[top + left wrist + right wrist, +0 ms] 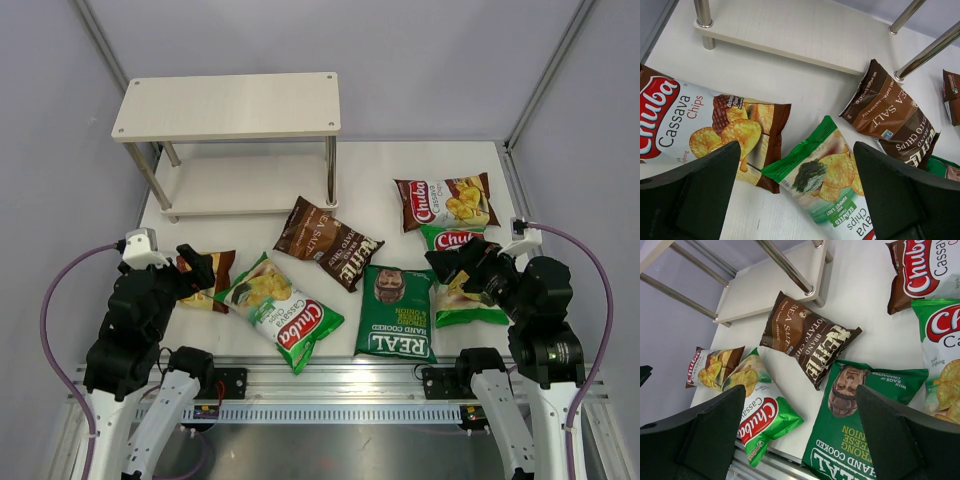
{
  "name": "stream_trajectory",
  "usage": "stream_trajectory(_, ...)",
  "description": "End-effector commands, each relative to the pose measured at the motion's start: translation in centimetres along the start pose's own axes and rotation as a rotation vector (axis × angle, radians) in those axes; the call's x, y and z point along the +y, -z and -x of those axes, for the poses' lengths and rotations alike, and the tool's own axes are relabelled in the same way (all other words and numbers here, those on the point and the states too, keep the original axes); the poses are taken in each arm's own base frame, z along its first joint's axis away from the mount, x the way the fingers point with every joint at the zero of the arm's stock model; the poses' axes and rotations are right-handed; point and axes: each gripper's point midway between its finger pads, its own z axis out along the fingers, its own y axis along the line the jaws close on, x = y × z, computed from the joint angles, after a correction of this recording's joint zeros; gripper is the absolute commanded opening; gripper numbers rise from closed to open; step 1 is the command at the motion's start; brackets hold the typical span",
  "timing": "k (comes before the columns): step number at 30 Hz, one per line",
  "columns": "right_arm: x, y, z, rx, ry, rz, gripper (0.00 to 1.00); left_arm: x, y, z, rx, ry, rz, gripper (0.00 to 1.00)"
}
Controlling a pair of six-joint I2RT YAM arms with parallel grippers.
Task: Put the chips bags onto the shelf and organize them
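The shelf [228, 105] stands at the back left, both boards bare. Six chips bags lie flat on the table. The Sea Salt bag [328, 242] is in the middle, the REAL bag [397, 312] in front of it, a green Chuba bag [280, 310] to its left. A brown Chuba bag [210, 280] lies partly under my left gripper [195, 270]. A brown Chuba bag [445, 202] lies at the back right. Another green Chuba bag [462, 295] lies partly under my right gripper [462, 268]. Both grippers hover open and empty. The left gripper [796, 147] is above the left brown bag. The right gripper [800, 390] is above the right green bag.
The shelf's silver front leg [331, 170] stands just behind the Sea Salt bag. A metal rail [330, 385] runs along the near table edge. Grey enclosure walls close in left, right and back. Cables loop beside both arms.
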Motion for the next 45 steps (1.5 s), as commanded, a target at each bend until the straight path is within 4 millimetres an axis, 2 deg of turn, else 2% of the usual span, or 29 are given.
stream_trajectory(1, 0.1, 0.0, 0.8, -0.033, 0.022, -0.003, 0.99, -0.3, -0.5, 0.7, -0.027, 0.007, -0.001, 0.99)
stream_trajectory(6, 0.3, -0.2, 0.5, -0.024, 0.003, 0.019, 1.0, -0.2, -0.6, 0.6, -0.024, 0.006, 0.002, 0.99)
stream_trajectory(12, -1.8, -2.9, -0.9, 0.038, -0.106, -0.043, 0.99, -0.2, -0.6, 0.6, -0.02, 0.005, 0.002, 0.99)
stream_trajectory(16, -1.7, -4.9, -1.2, 0.031, -0.17, 0.015, 0.99, -0.2, -0.5, 0.6, -0.024, 0.006, 0.002, 0.99)
stream_trajectory(20, -1.1, -7.9, -2.1, 0.057, -0.217, 0.151, 0.99, -0.3, -0.6, 0.6, -0.022, 0.005, 0.001, 0.99)
stream_trajectory(25, -3.6, -12.2, -4.4, 0.175, -0.275, 0.125, 1.0, -0.4, -0.7, 0.5, -0.017, 0.004, -0.003, 0.99)
stream_trajectory(26, -3.5, -12.9, -4.1, 0.168, -0.263, 0.157, 0.99, -0.4, -0.7, 0.5, -0.015, 0.002, -0.004, 0.99)
stream_trajectory(27, -4.4, -13.9, -5.0, 0.204, -0.285, 0.135, 0.99, -0.4, -0.7, 0.5, -0.015, 0.002, -0.004, 0.99)
stream_trajectory(32, -5.7, -16.7, -6.1, 0.242, -0.284, 0.118, 0.99, -0.4, -0.8, 0.4, -0.01, 0.001, -0.005, 0.99)
stream_trajectory(33, -6.5, -17.4, -7.1, 0.269, -0.293, 0.091, 0.98, -0.5, -0.8, 0.5, -0.01, 0.001, -0.007, 0.99)
stream_trajectory(34, -6.2, -18.1, -7.1, 0.282, -0.259, 0.096, 0.98, -0.5, -0.9, 0.4, -0.009, 0.001, -0.007, 0.99)
stream_trajectory(35, -6.7, -18.6, -7.6, 0.295, -0.25, 0.069, 0.98, -0.5, -0.9, 0.3, -0.004, -0.003, -0.008, 0.99)
stream_trajectory(36, -7.5, -19.6, -8.9, 0.334, -0.251, 0.039, 0.98, -0.5, -1.0, 0.3, -0.001, -0.004, -0.008, 0.99)
stream_trajectory(38, -8.0, -21.5, -10.4, 0.382, -0.224, 0.024, 0.98, -0.6, -1.2, 0.1, 0.011, -0.005, -0.008, 0.99)
stream_trajectory(40, -8.3, -22.7, -11.3, 0.409, -0.209, 0.028, 0.95, -0.7, -1.3, 0.0, 0.017, -0.008, -0.009, 0.99)
stream_trajectory(41, -8.0, -23.5, -11.2, 0.402, -0.197, 0.049, 0.94, -0.7, -1.3, 0.1, 0.016, -0.007, -0.01, 0.99)
stream_trajectory(43, -8.6, -24.4, -12.8, 0.424, -0.223, 0.069, 0.91, -0.7, -1.4, 0.1, 0.02, -0.007, -0.008, 0.99)
stream_trajectory(44, -8.0, -25.2, -12.4, 0.399, -0.21, 0.118, 0.91, -0.8, -1.4, -0.1, 0.024, -0.009, -0.011, 0.99)
stream_trajectory(45, -8.5, -25.8, -13.6, 0.426, -0.219, 0.121, 0.9, -0.8, -1.4, 0.0, 0.023, -0.01, -0.015, 0.99)
